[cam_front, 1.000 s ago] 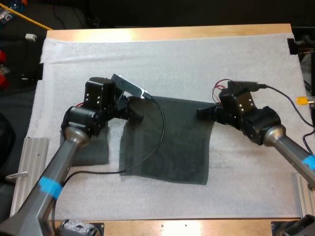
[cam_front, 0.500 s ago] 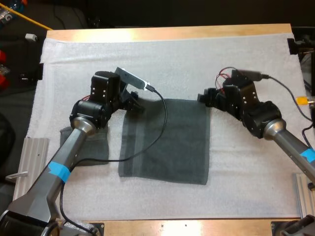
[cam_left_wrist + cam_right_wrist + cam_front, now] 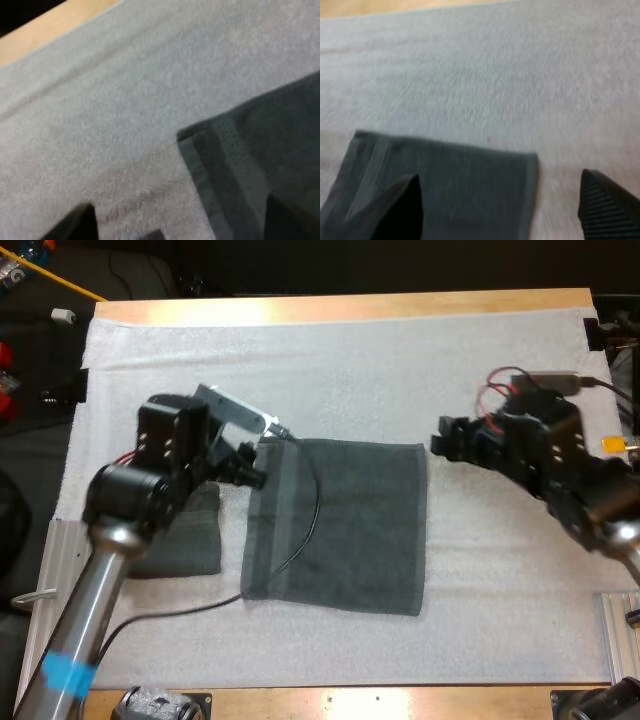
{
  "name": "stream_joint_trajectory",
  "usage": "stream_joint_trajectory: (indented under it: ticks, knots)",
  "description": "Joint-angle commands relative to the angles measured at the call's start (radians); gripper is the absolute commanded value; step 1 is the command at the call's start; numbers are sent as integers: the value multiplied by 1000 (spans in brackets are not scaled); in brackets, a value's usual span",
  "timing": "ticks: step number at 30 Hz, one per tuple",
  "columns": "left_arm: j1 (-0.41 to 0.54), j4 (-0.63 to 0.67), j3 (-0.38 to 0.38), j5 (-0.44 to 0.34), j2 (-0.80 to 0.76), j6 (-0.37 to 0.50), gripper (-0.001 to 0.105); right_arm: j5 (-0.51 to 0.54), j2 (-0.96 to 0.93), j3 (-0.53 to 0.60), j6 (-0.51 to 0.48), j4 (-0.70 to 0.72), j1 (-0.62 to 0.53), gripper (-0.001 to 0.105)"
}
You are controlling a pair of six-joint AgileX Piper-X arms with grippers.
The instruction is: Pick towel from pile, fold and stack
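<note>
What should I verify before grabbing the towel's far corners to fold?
1. Towel lies flat on the mat: ok.
2. Left gripper open: ok; straddling the far left corner: not yet.
3. Right gripper open: ok; straddling the far right corner: not yet.
4. Folded towel apart from the flat one: ok.
5. Height right for a pinch: no, too high.

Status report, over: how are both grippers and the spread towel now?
Left gripper open, near far left corner of flat dark grey-green towel. Right gripper open, beside its far right corner. Folded dark towel left of it, nothing blocking.
</note>
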Motion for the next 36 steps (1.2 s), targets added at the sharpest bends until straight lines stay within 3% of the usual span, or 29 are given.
stream_joint_trajectory:
  ticks: [1,5,7,12,15,25,32,36]
  knots:
    - [-1,68,-10,10,-49,-31,65,-8,-47,-8,-11,73,0,64]
    - [-1,201,-10,74,-145,-87,65,-23,-134,-8,-1,203,0,64]
    - [-1,277,-10,135,-190,-92,65,-89,-183,-8,-2,263,0,64]
    - [-1,396,24,150,-286,-93,65,-270,-273,20,17,328,0,64]
    - [-1,417,83,150,-343,-114,65,-302,-322,57,52,374,0,64]
    - [-1,413,268,212,-435,-159,65,-566,-384,284,132,372,3,64]
    - [-1,380,312,236,-435,-159,65,-556,-383,442,320,185,124,64]
    - [-1,379,313,236,-435,-159,65,-438,-356,526,442,60,251,64]
